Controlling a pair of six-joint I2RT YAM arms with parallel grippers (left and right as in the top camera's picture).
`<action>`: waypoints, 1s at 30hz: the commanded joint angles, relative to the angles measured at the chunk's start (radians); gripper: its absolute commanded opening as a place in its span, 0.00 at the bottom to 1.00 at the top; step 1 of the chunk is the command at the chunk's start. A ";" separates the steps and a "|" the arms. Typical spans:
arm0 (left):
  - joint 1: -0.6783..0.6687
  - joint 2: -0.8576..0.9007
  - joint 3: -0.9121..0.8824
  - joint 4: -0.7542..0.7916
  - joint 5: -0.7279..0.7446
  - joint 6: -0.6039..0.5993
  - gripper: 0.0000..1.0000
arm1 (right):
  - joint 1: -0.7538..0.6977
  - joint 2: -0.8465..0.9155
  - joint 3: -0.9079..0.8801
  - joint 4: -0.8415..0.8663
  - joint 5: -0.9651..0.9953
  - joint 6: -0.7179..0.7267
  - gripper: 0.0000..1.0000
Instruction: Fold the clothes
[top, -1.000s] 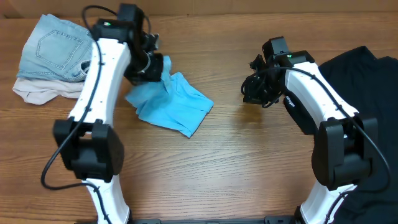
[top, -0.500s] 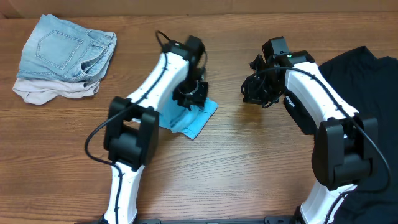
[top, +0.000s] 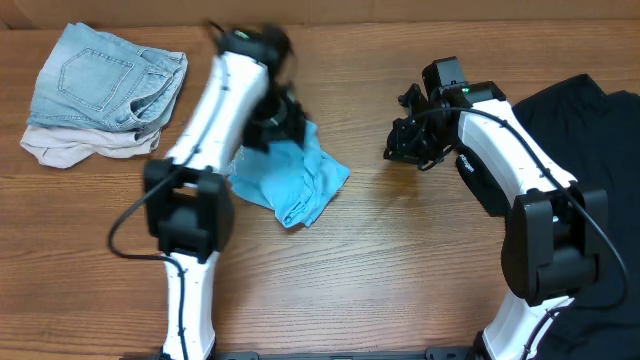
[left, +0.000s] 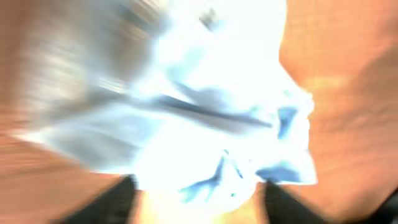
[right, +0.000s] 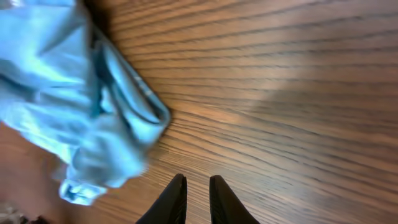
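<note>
Lying crumpled under left gripper (top: 284, 130), sky-blue T-shirt (top: 292, 186); lettering unreadable

**Three views, one garment shared**

The overhead camera looks straight down on the whole worktop (top: 400, 270). The left wrist view, blurred, sits close against the blue T-shirt (left: 205, 93). The right wrist view looks down on the bare middle of the worktop and catches the same blue T-shirt (right: 74, 99).
</note>
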 joint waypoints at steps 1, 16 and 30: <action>0.074 -0.038 0.030 0.021 -0.042 0.031 0.04 | 0.002 -0.016 -0.002 0.008 -0.050 -0.007 0.16; -0.009 -0.037 -0.394 0.554 0.375 0.052 0.04 | 0.002 -0.016 -0.002 0.013 -0.046 -0.007 0.17; -0.019 -0.038 -0.100 0.306 0.209 0.095 0.05 | 0.005 -0.016 -0.002 0.009 -0.110 -0.034 0.18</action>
